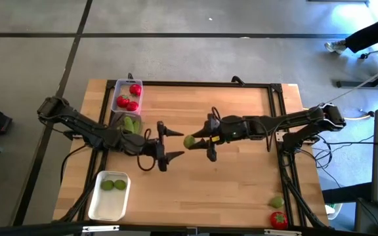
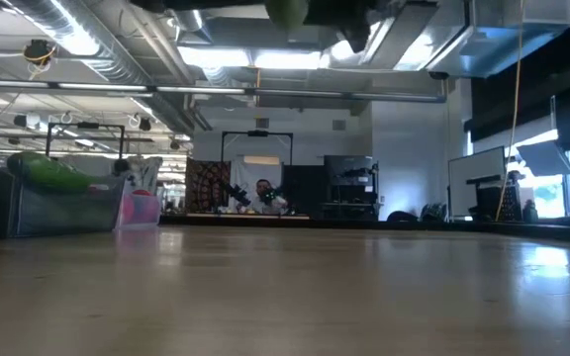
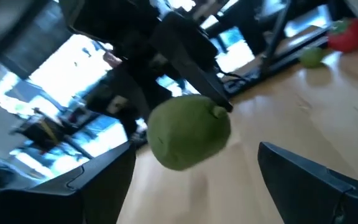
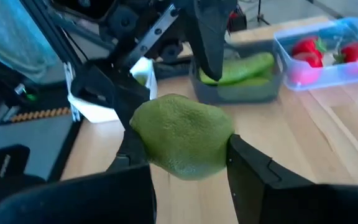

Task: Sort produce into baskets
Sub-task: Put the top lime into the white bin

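My right gripper (image 1: 195, 142) is shut on a round green lime (image 1: 189, 141) above the middle of the table. The lime also shows at the top of the low view (image 2: 287, 12). My left gripper (image 1: 167, 141) is open and faces the lime from the left; its two fingers stand wide apart just short of it and touch nothing. A clear basket (image 1: 126, 96) holds red tomatoes. A second clear basket (image 1: 128, 123) holds green cucumbers. A white basket (image 1: 110, 195) holds two limes. My right gripper pinches the lime's two opposite sides (image 4: 219, 146) between its two fingers. The fingers come level from the table's right side. The lime is lifted clear of the table.
A loose lime (image 1: 277, 202) and a loose tomato (image 1: 279, 219) lie at the table's near right corner. The three baskets stand along the table's left side. Bare wood lies between the grippers and the near edge. A person's legs (image 1: 366, 36) show on the floor beyond the far right.
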### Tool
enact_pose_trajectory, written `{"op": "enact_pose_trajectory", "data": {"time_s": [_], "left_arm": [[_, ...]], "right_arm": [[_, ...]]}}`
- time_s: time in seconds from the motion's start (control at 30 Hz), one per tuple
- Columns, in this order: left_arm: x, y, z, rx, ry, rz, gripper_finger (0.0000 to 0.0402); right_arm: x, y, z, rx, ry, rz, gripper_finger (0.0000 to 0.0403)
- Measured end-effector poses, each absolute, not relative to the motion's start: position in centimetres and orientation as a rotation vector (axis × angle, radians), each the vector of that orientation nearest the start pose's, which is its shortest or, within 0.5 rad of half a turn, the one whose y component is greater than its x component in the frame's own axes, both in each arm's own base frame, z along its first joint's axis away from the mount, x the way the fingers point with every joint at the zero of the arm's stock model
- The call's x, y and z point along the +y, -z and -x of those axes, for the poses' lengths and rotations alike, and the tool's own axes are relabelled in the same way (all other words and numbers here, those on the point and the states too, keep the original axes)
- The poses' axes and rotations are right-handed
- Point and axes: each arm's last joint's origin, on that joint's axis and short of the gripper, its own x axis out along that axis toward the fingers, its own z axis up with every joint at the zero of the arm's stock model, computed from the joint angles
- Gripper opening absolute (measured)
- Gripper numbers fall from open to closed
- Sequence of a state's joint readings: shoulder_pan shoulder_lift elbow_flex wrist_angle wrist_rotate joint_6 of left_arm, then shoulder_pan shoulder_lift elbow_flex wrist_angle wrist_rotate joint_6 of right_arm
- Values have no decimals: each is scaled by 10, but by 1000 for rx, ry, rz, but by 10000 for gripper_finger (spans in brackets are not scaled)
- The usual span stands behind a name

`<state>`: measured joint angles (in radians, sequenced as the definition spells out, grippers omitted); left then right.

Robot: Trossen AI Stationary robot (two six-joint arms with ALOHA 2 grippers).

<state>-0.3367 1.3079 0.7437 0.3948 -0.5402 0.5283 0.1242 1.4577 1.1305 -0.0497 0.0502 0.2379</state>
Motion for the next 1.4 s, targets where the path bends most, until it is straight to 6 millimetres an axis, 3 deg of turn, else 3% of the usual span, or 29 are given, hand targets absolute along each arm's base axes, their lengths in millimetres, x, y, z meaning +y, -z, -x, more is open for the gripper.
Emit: {"op": "enact_pose_trajectory", "data": {"time_s": [0.33, 0.6, 1.0, 1.13, 1.23, 1.4], "left_arm": [[-89, -274, -271, 103, -243, -693, 335], [-96, -267, -283, 129, -254, -701, 328], [-113, -267, -274, 162, -310, -763, 200], [-113, -267, -274, 168, -326, -761, 175], [-113, -268, -274, 168, -329, -761, 172], [-114, -267, -273, 166, -324, -744, 175]], "right_arm": [[42, -319, -337, 236, -76, -260, 96], [46, -302, -357, 210, -133, -296, 96], [46, -299, -358, 224, -138, -300, 96], [47, -299, -358, 223, -156, -302, 100], [47, -299, -359, 221, -158, -303, 123], [47, -300, -355, 261, -233, -285, 203]]}}
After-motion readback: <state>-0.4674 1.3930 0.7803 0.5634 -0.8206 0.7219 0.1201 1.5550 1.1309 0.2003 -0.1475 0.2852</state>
